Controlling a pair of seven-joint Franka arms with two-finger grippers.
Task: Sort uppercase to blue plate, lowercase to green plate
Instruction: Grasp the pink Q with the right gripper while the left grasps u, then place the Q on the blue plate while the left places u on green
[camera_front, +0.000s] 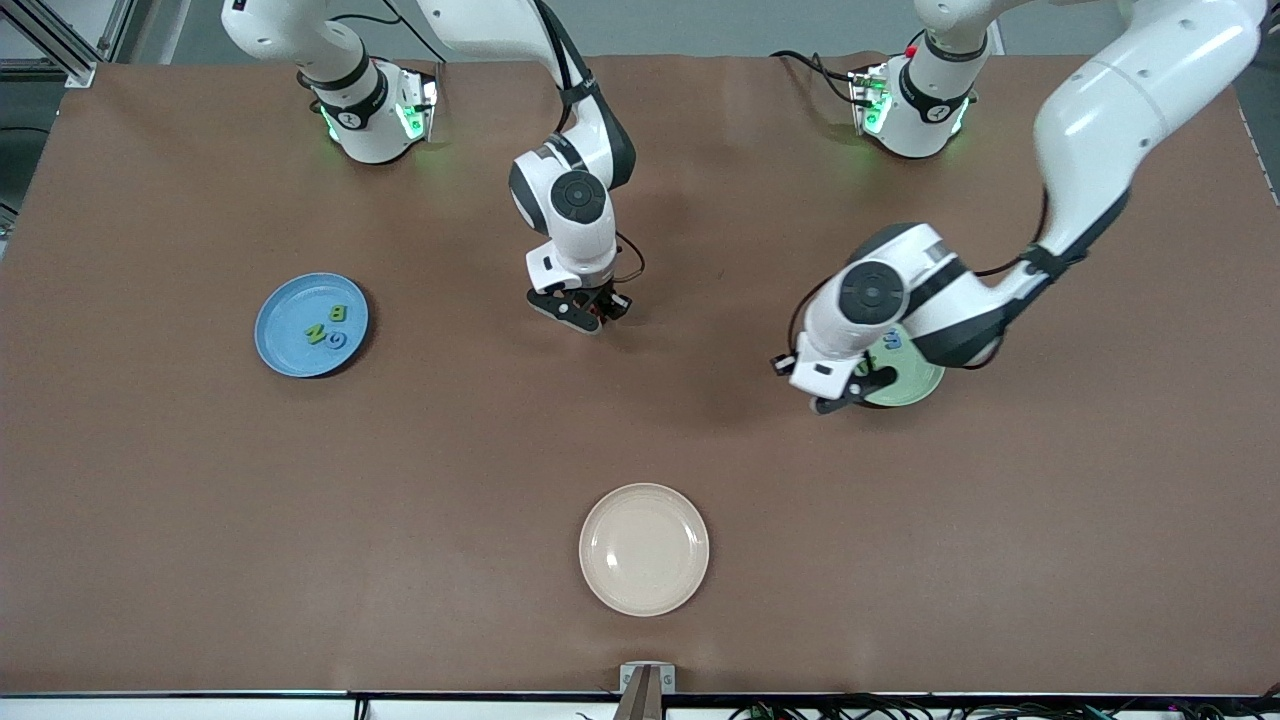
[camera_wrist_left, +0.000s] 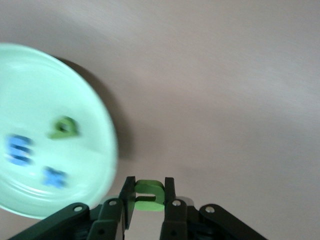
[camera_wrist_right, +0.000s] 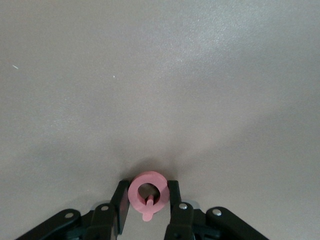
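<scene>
While both arms carry pieces, sorting is nearly done. Left gripper (camera_wrist_left: 149, 202) pinches green n/u letter (camera_wrist_left: 149, 194) beside green plate (camera_wrist_left: 100, 125), likely for drop-off. Right gripper (camera_wrist_right: 148, 205) clamps pink Q (camera_wrist_right: 147, 193) over bare table; blue plate (camera_front: 275, 345) holds three capitals.

High front camera overlooks the whole table (camera_front: 200, 500); both wrist cameras look down close, seemingly sharing only tabletop.
</scene>
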